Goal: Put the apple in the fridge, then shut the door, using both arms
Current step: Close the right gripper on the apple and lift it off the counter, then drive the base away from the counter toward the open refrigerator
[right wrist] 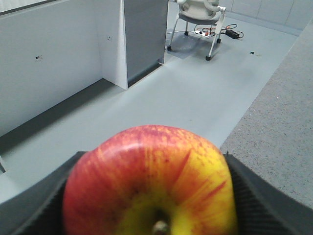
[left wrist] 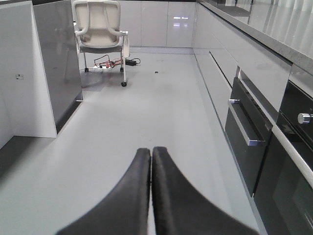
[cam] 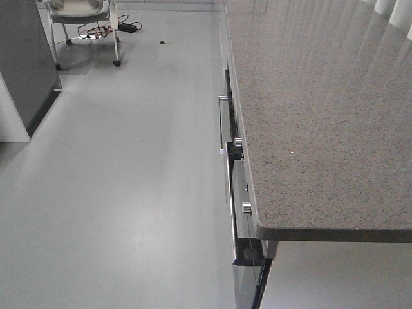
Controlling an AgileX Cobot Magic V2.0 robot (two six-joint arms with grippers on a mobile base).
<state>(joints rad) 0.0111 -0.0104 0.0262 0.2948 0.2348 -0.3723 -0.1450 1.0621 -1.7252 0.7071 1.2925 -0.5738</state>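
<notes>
Right gripper [right wrist: 150, 164] is clamped on the apple [right wrist: 146, 186], one black finger pressed against each side. The stem end and yellow patch face the wrist camera. The apple sits just left of the edge of the speckled grey counter [right wrist: 279, 127], which runs along the right. Left gripper [left wrist: 151, 152] is closed on nothing, fingertips touching, above bare floor. The dark grey fridge [left wrist: 58, 63] stands far left, well apart from the apple. A white chair [left wrist: 100, 29] is farther back, and dark oven fronts [left wrist: 249, 132] are on the right.
</notes>
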